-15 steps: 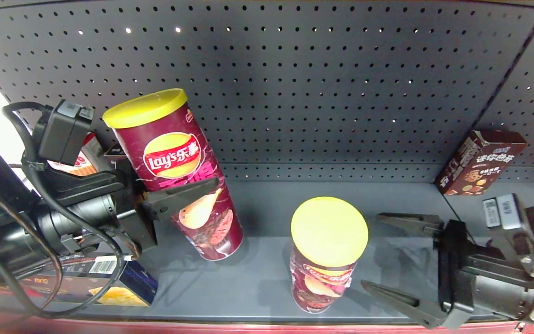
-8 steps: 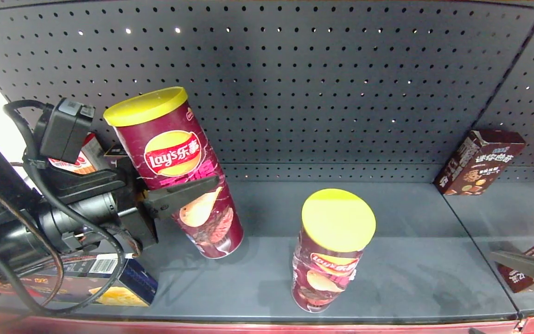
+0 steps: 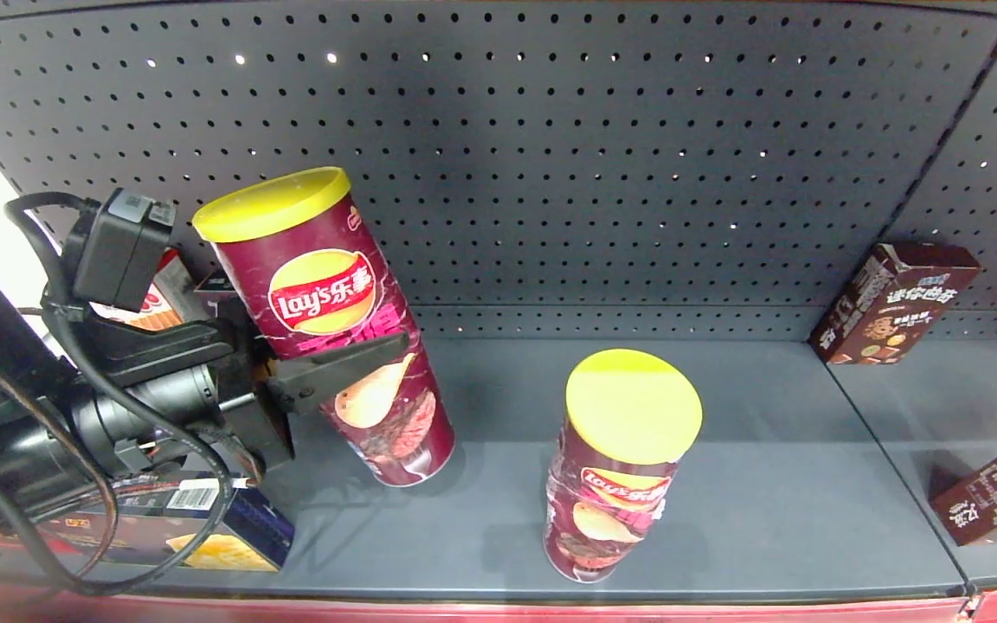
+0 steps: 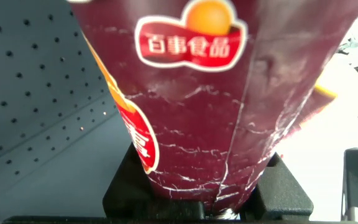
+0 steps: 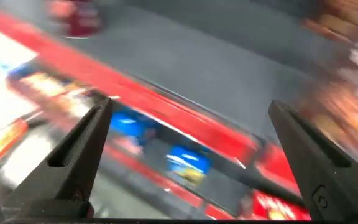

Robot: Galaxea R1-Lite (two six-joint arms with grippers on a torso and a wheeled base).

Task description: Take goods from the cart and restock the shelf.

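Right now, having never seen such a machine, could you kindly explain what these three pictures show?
It is a two-armed robot restocking a shelf. The picture of the whole shelf comes from a camera on its head; the other two come from cameras on its wrists. The left hand is shut on a tilted crisp can, seen close up in the left wrist picture. A second can stands upright on the shelf, with boxes near both ends. The right wrist picture is blurred and shows the right hand open, holding nothing.
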